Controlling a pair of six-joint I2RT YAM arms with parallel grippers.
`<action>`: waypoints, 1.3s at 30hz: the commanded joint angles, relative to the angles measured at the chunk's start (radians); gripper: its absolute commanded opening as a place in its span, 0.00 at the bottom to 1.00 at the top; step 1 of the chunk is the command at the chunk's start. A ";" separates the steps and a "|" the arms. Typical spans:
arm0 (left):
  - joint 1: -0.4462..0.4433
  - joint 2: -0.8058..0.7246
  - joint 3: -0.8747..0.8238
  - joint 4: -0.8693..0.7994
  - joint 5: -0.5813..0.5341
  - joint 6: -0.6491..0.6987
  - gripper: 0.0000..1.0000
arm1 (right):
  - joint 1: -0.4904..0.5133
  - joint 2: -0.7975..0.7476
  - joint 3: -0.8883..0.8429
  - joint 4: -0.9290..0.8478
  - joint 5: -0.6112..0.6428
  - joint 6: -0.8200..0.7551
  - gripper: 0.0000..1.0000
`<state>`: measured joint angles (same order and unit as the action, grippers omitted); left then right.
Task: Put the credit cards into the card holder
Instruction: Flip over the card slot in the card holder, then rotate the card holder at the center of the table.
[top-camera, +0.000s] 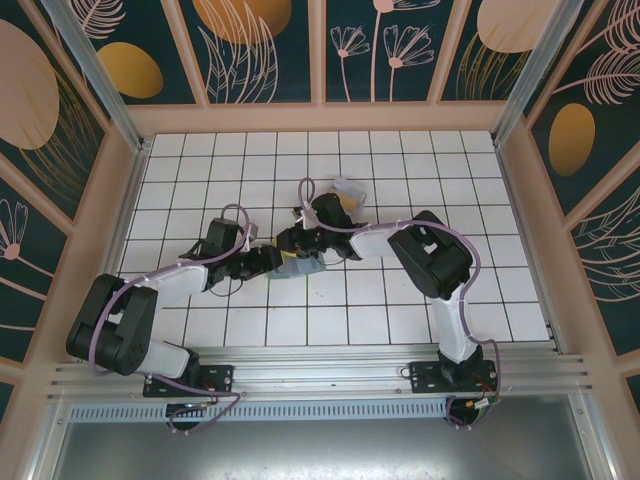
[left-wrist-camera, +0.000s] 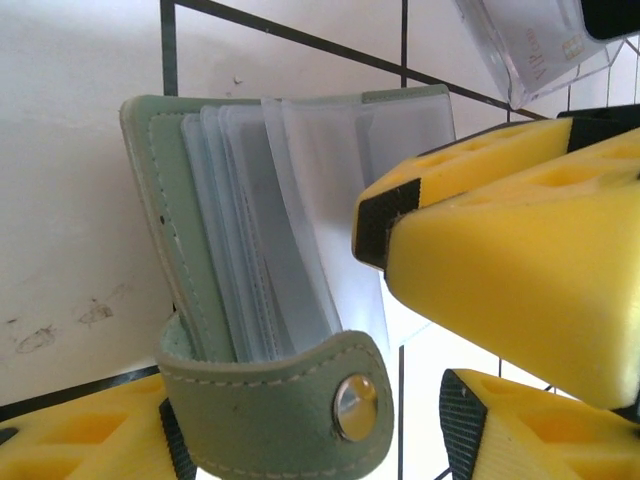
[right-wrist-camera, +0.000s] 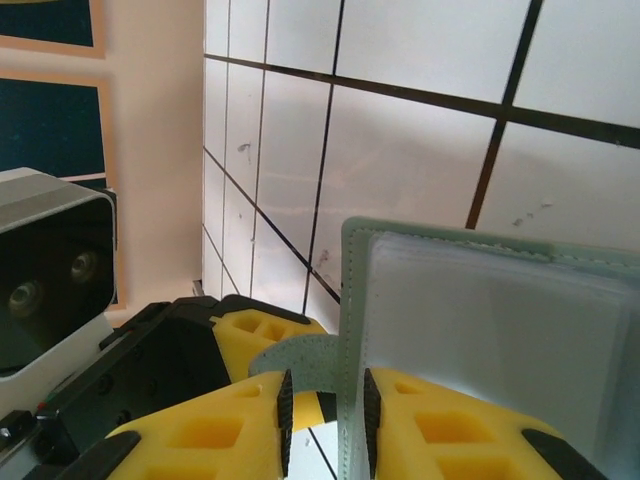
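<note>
The sage-green card holder (top-camera: 300, 266) stands open on edge at mid-table, its clear sleeves (left-wrist-camera: 270, 230) fanned out and its snap strap (left-wrist-camera: 280, 410) curling across the front. My right gripper (right-wrist-camera: 326, 420) is opening on the card holder's cover (right-wrist-camera: 480, 330), with the cover's edge between its pads. My left gripper (left-wrist-camera: 310, 425) is open, one finger on each side of the strap, and its right pad (left-wrist-camera: 460, 420) is clear of the strap. The two grippers meet over the holder in the top view, the left gripper (top-camera: 272, 258) beside the right gripper (top-camera: 298, 240). The credit cards (top-camera: 345, 188) lie just beyond, pale with some yellow; their edge (left-wrist-camera: 540, 50) is glossy.
The white tiled floor (top-camera: 400, 320) has free room beyond and between the two arms. Peach-framed dark teal walls (top-camera: 320, 118) enclose the area at the back and sides. A metal rail (top-camera: 320, 365) runs along the near edge by the arm bases.
</note>
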<state>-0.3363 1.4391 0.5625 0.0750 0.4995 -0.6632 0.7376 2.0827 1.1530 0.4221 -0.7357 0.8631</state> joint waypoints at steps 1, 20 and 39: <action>0.020 0.000 -0.021 0.066 0.001 -0.018 0.60 | -0.011 -0.038 -0.018 -0.007 -0.037 -0.023 0.29; 0.050 0.092 0.016 0.055 -0.075 0.037 0.39 | -0.297 -0.366 0.044 -0.563 0.457 -0.521 0.47; 0.049 0.171 0.085 0.062 -0.048 0.051 0.43 | -0.349 -0.138 0.317 -0.731 0.649 -0.770 0.59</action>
<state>-0.2932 1.5871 0.6189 0.1116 0.4393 -0.6319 0.3897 1.9240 1.4166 -0.2569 -0.1234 0.1490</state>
